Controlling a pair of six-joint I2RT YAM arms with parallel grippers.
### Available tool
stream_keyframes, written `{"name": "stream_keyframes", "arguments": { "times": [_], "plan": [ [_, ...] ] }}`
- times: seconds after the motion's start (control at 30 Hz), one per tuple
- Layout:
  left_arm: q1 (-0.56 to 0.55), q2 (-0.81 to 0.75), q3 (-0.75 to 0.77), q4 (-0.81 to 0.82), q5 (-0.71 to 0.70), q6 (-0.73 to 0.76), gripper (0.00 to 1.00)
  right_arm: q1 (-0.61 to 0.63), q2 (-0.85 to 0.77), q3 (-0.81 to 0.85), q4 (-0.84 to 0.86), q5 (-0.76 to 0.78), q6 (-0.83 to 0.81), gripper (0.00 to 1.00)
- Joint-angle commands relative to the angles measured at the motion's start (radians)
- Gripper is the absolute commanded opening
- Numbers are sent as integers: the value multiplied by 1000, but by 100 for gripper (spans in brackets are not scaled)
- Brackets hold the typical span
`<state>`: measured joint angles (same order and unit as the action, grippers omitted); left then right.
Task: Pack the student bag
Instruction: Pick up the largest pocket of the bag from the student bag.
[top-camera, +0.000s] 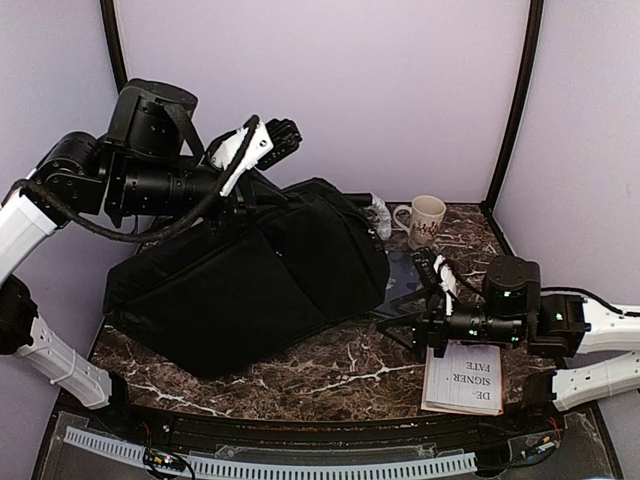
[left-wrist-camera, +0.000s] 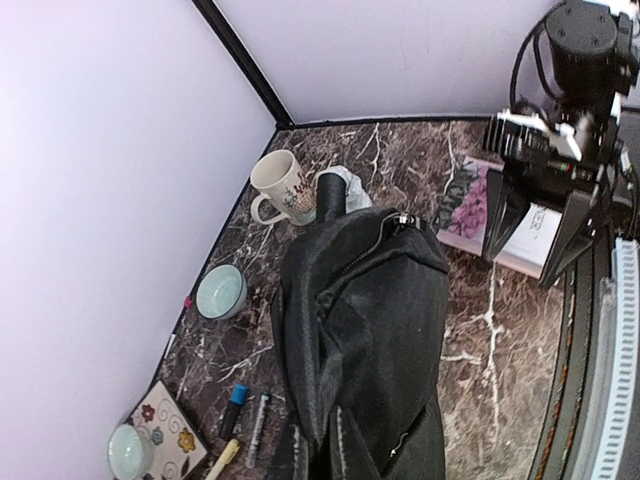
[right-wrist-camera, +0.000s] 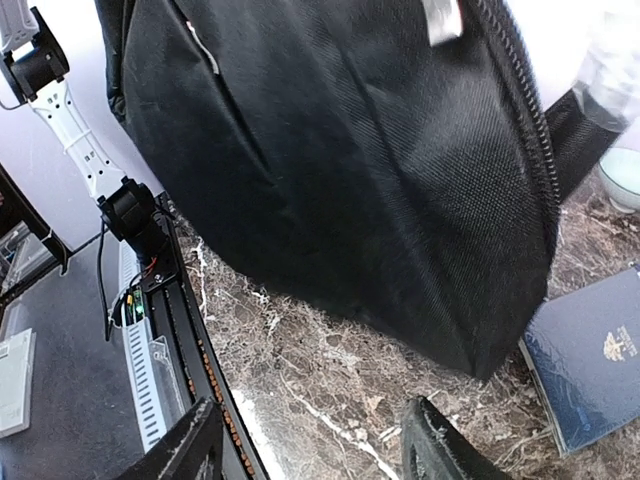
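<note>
Across the middle of the marbled table sits the large black fabric student bag (top-camera: 250, 280), its top held up by the left gripper (top-camera: 275, 138), pressed together, apparently on the upper edge. Right of the bag, the right gripper (right-wrist-camera: 315, 445) hangs spread and empty. Loading seems in hand; next, the small dark blue notebook (right-wrist-camera: 590, 360) beside the bag needs grasping. The bag's contents are hidden.

we show a dark marble table (top-camera: 330, 375) bearing the student bag (top-camera: 250, 270), a mug (top-camera: 425, 218), a navy notebook (right-wrist-camera: 590, 360), a white book (top-camera: 465, 378), a bowl (left-wrist-camera: 220, 292) and pens (left-wrist-camera: 257, 420).
</note>
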<state>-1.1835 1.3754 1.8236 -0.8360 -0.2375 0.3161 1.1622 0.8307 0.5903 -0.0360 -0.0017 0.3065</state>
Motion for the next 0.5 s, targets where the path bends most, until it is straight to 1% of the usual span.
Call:
{"name": "stream_keyframes", "arguments": {
  "times": [0.0, 0.1, 0.17, 0.27, 0.37, 0.47],
  "plan": [
    [-34, 8, -5, -35, -124, 203, 0, -14, -45, -9, -7, -38, 37, 64],
    [-54, -8, -58, -15, -167, 252, 0, -35, -72, -36, 5, -157, 94, 68],
    [-60, -20, -69, 15, -168, 273, 0, -52, -90, -51, 13, -209, 125, 69],
    [-63, -29, -70, 70, -166, 303, 0, -73, -127, -68, 44, -236, 123, 72],
    [-70, -26, -72, 106, -164, 342, 0, -81, -164, -90, 116, -237, 104, 76],
    [-81, -18, -76, 130, -160, 385, 0, -83, -156, -93, 187, -260, 92, 79]
  ]
}}
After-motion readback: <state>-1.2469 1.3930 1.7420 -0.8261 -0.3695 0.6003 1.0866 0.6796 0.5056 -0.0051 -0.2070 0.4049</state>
